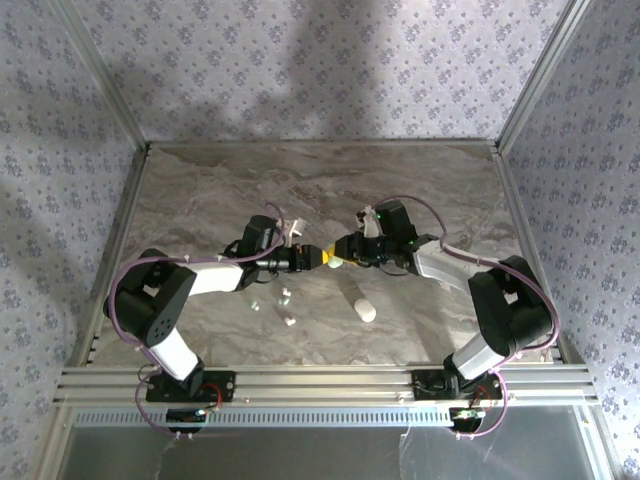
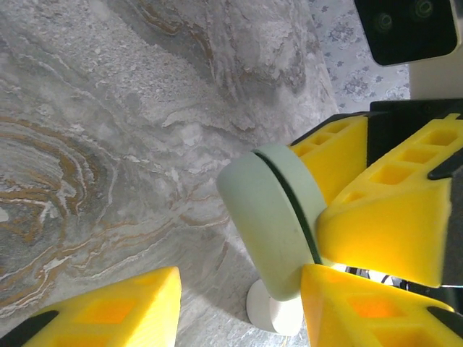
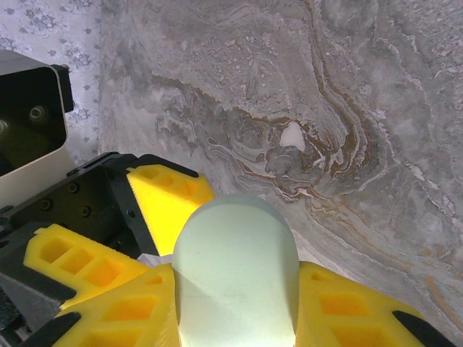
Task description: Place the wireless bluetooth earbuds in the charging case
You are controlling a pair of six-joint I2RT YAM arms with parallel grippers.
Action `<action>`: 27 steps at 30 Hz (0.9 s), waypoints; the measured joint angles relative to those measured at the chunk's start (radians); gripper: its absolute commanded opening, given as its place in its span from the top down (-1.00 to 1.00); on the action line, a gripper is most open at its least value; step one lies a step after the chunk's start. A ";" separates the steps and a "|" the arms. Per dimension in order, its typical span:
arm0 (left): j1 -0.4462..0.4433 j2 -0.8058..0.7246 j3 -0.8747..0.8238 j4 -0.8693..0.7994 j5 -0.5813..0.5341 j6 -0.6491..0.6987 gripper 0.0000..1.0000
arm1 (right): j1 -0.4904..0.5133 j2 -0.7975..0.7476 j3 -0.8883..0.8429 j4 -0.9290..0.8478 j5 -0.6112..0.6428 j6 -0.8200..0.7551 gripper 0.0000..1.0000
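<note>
Right gripper (image 1: 345,258) pinches mint charging case (image 3: 235,275) above worktop (image 1: 200,190). Left gripper (image 1: 318,257) spread, one finger against case. Earbuds (image 1: 284,294) loose on worktop beside left arm, white case (image 1: 365,308) nearby.

The left arm (image 1: 215,280) and right arm (image 1: 440,262) pair black joint housings with white links and looping purple cables (image 1: 112,300), their fingers (image 2: 108,311) bright yellow blocks with square recesses, on screw-studded black mounts (image 3: 79,195) at 9 o'clock in the right wrist view.

Light is bright and even — shadows soft, wrist close-ups slightly blurred.
</note>
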 measured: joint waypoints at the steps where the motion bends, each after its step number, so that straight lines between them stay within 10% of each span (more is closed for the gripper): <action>1: 0.003 0.000 0.001 -0.008 -0.004 0.002 0.04 | -0.002 0.000 -0.001 0.004 -0.002 0.005 0.32; 16: 0.038 0.001 0.014 -0.100 -0.045 0.027 0.08 | -0.031 -0.064 -0.006 0.007 -0.026 0.018 0.33; 27: 0.030 -0.131 -0.030 -0.042 -0.034 0.053 0.86 | -0.039 -0.063 -0.032 0.000 -0.026 0.010 0.33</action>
